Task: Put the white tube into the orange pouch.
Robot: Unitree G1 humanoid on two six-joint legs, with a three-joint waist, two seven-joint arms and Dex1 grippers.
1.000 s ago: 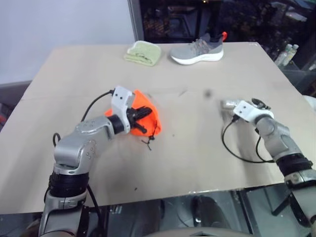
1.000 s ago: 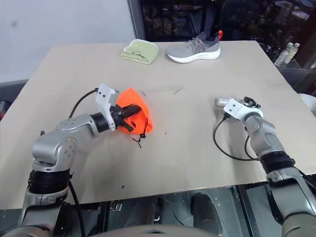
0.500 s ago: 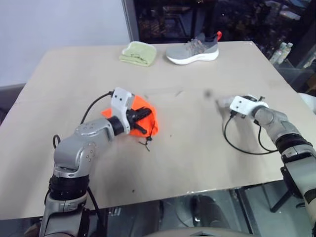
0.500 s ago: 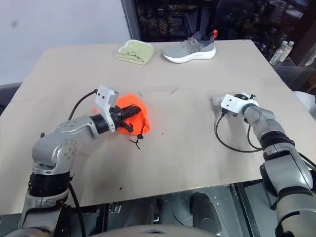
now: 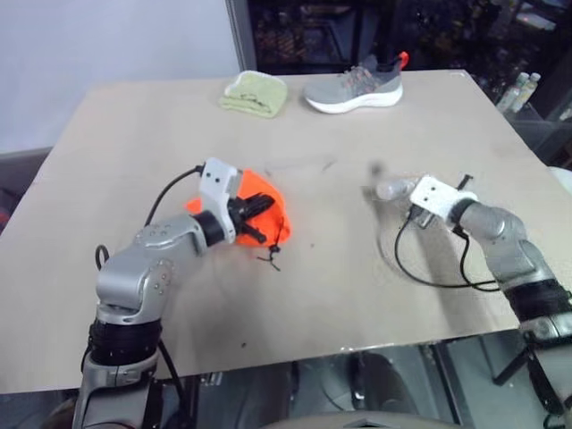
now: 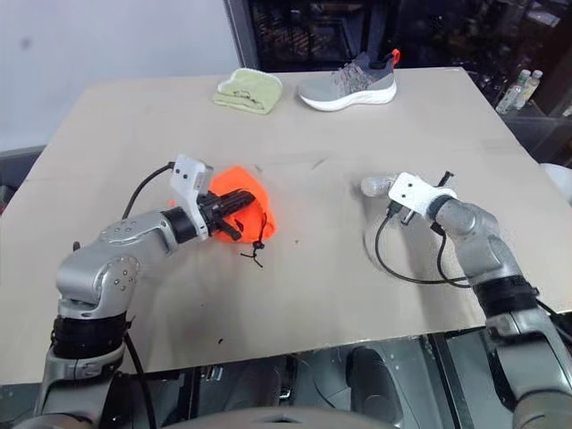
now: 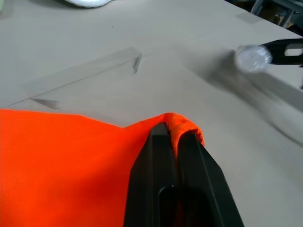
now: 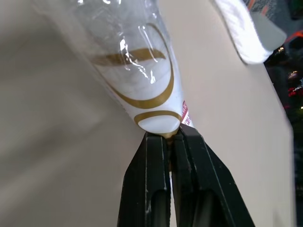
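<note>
The big tan cardboard-topped table (image 5: pixel 340 295) carries everything. At its far edge, around the middle, sit a grey knit sneaker with a white sole (image 5: pixel 356 90) and, just to its left, a folded pale green cloth (image 5: pixel 256 95), well apart from the arms. Toward the left-middle lies the bright orange soft fabric pouch (image 5: pixel 261 207) with its thin dark cord (image 5: pixel 268 258) trailing toward the near edge. The left gripper (image 7: pixel 173 142) has its black fingers pinched together on the pouch's rim. Over on the right-middle, the right gripper (image 8: pixel 170 137) is clamped on the crimped end of the small white squeeze tube (image 8: pixel 137 61), gold rings printed on it.
</note>
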